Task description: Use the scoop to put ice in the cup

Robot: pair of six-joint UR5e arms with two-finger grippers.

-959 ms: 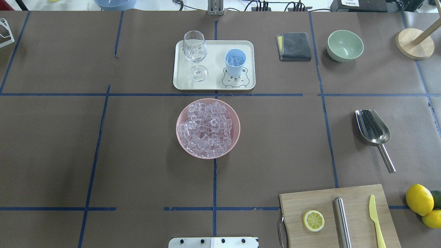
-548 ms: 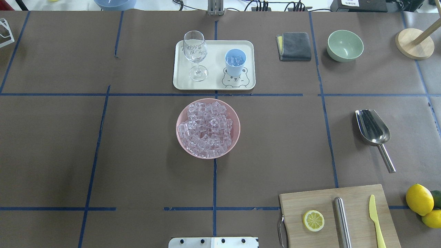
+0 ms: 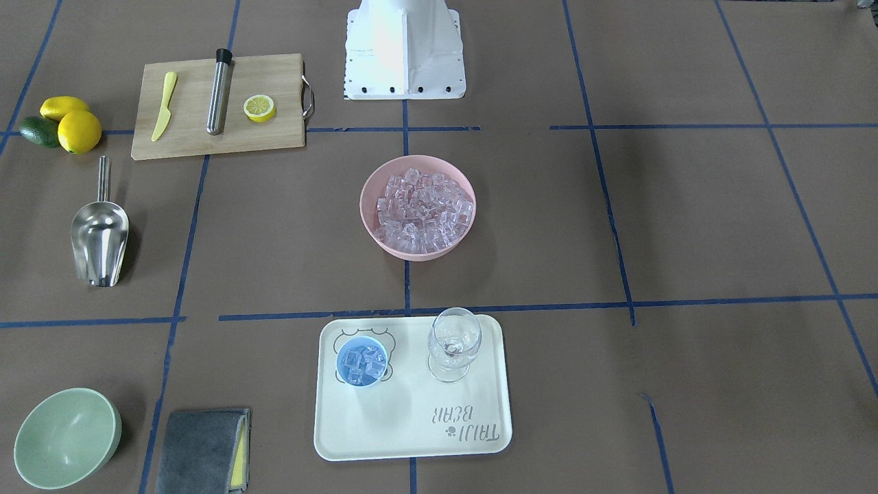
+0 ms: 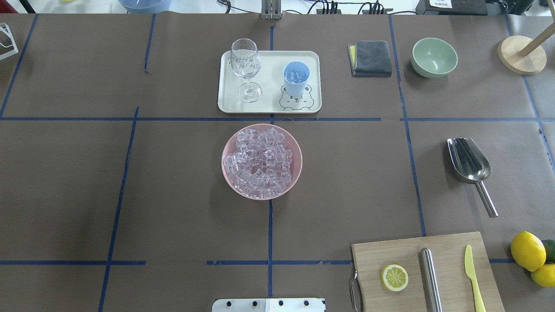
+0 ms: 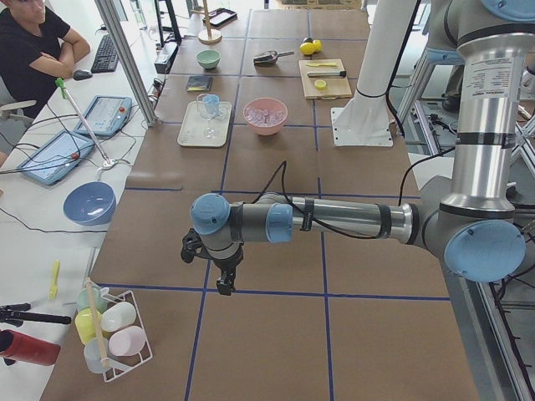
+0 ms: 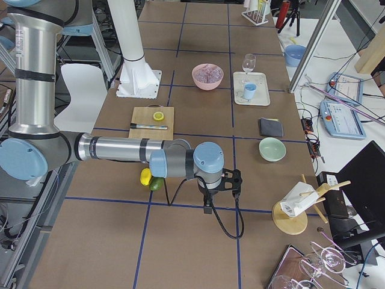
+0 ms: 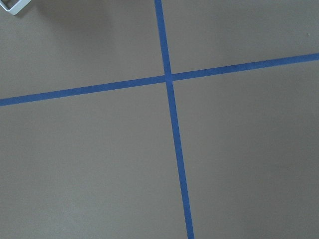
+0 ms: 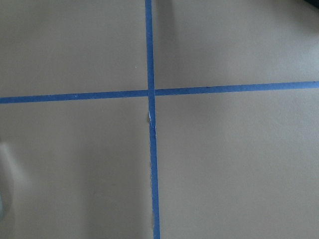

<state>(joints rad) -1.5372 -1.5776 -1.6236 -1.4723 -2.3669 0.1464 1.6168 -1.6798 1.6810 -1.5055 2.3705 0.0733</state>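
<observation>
Exterior left/right: left claw (image 5: 224,287) & right claw (image 6: 208,208) above table (image 5: 276,351), gap can't tell.

The left arm (image 5: 334,219) is stretched out flat, high over the tabletop (image 5: 276,342). The left gripper (image 5: 224,286) hangs from its wrist, fingers pointing down. The right arm (image 6: 114,149) is stretched out flat too, and the right gripper (image 6: 208,206) also points down. The fingers are too small to tell whether they are apart or together.
</observation>
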